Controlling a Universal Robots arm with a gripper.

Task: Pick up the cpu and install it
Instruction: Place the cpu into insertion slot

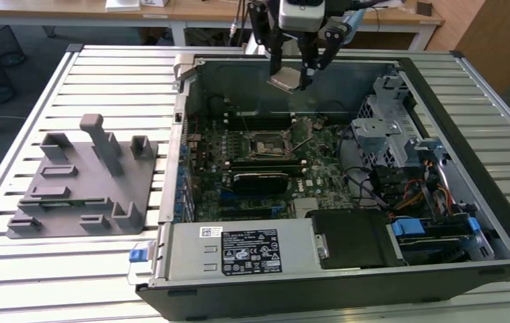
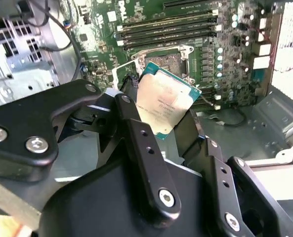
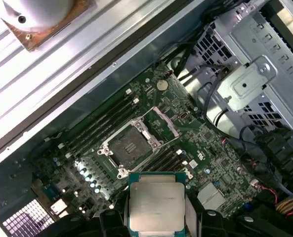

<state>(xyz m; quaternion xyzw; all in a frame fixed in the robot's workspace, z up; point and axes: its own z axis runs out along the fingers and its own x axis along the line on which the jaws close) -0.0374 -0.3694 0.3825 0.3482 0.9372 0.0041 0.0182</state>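
Observation:
The cpu (image 1: 284,81) (image 2: 167,100) (image 3: 156,203), a flat square chip with a silvery top, hangs in the air above the back of the open computer case. My gripper (image 1: 291,79) (image 2: 161,111) is shut on it, its black fingers (image 2: 136,128) pressing its two opposite edges. The chip is tilted in the exterior view. Below it on the green motherboard lies the open socket (image 1: 265,142) (image 3: 128,146) (image 2: 167,58) with its metal frame swung up. The chip is well above the socket and apart from it.
The case (image 1: 345,175) lies on a slatted metal table (image 1: 102,74). Inside it are memory sticks (image 1: 260,161), a drive cage (image 1: 383,131) (image 3: 250,84), cables and a power supply (image 1: 237,250). A grey plastic fixture (image 1: 85,178) stands at the exterior view's left.

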